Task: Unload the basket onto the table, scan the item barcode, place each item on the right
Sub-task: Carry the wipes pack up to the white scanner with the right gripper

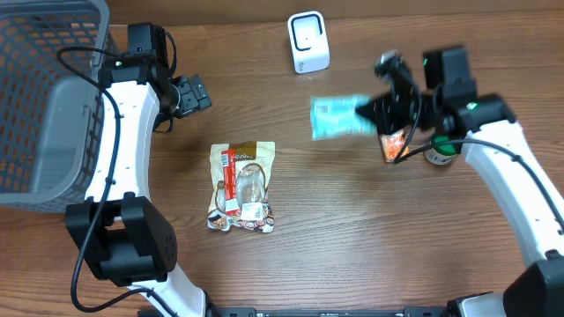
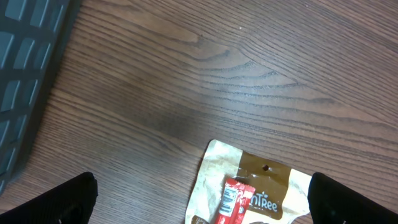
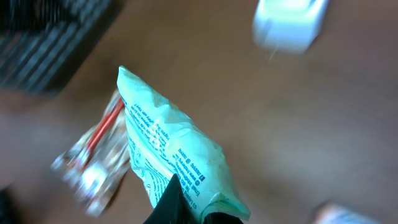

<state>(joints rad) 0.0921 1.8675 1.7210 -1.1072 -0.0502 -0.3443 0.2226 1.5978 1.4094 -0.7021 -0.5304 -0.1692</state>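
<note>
Two white robot arms work at a brown wooden surface (image 1: 352,246). Far on the left sits a gray basket (image 1: 44,88) with holes in its walls. The left arm (image 1: 123,114) stands just beside the basket. The left jaws are spread wide apart and hold nothing. In the left wrist view, one dark finger (image 2: 62,202) shows in each bottom corner, and the top of a brown snack bag (image 2: 255,186) lies on the wood between them. The fingers are not touching the bag.

From above, the brown snack bag (image 1: 242,187) lies flat near the middle. It has a red stripe on it and a crinkly bottom edge. Up at the far edge stands a small white scanner (image 1: 308,41).

To the right of the scanner is a light green bag (image 1: 339,116) with small print on it. It is near the scanner but not touching it. The right jaws are pressed together, pinching one end of this bag and holding it up off the wood. In the right wrist view the green bag (image 3: 174,155) looks sharp. Something orange (image 1: 394,145) and a round green and white thing (image 1: 441,151) sit by the right arm (image 1: 511,167). I cannot tell what they are.
</note>
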